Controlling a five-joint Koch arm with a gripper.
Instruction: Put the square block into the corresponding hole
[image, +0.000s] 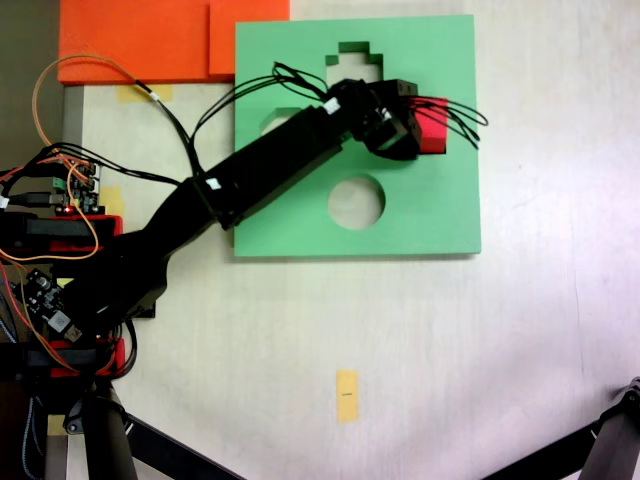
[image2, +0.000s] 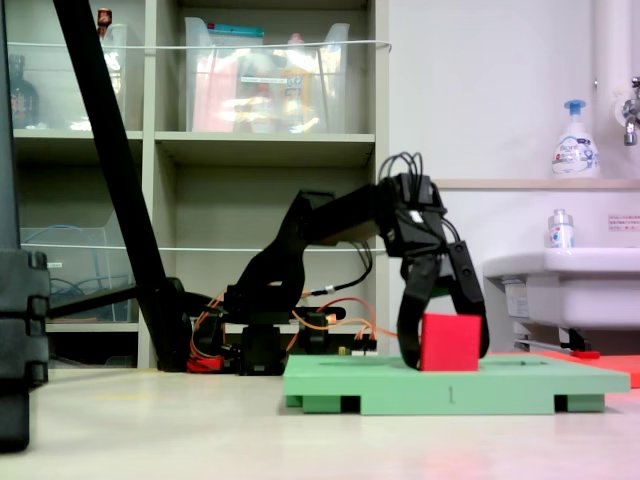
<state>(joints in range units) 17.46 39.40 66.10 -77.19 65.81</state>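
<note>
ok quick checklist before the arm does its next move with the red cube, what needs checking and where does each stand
1. Red cube sits between the gripper fingers: ok, one finger on each side in the low fixed view.
2. Jaws closed firmly on the cube: cannot tell; contact on both sides is unclear.
3. Cube over the square hole: cannot tell; from above the arm covers the board around the cube.
4. Cube seated in a hole: not ok, it appears to stand on top of the green board.
5. Round hole and cross-shaped hole left free: ok.
6. Cables clear of the cube: ok, wires loop well above it.
</note>
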